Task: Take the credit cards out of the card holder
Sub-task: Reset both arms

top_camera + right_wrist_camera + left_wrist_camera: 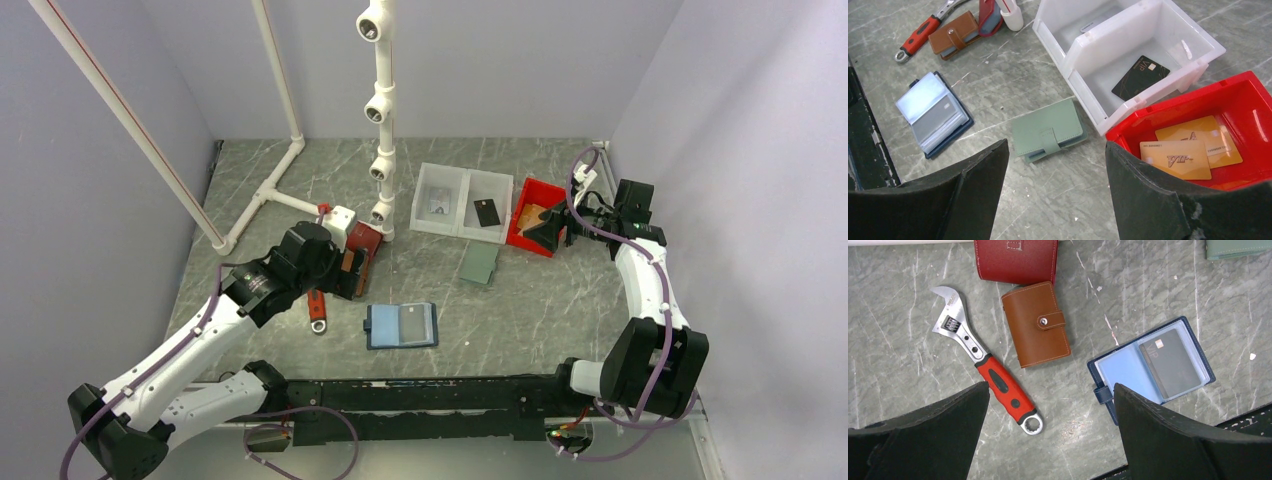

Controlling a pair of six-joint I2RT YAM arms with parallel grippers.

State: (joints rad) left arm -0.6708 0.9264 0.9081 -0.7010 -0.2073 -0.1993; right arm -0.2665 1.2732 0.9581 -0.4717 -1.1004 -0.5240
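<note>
— One dark card (1170, 362) sits in the card holder (401, 325), which lies open, pale-blue inside up, at lower centre of the counter (560, 300).
— So the last extraction is in hand?
— Not yet. The left fingers (918, 440) hang spread, empty; the right fingers (948, 200), also apart, hover over the red bin (1248, 100) of orange cards (1175, 159). Next: steady the holder, slide the card out.

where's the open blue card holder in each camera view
top external: card holder low centre, lying open.
left wrist: card holder right of centre, open.
right wrist: card holder on the left side, open.
shared landmark: red-handled wrench, in all three.
</note>
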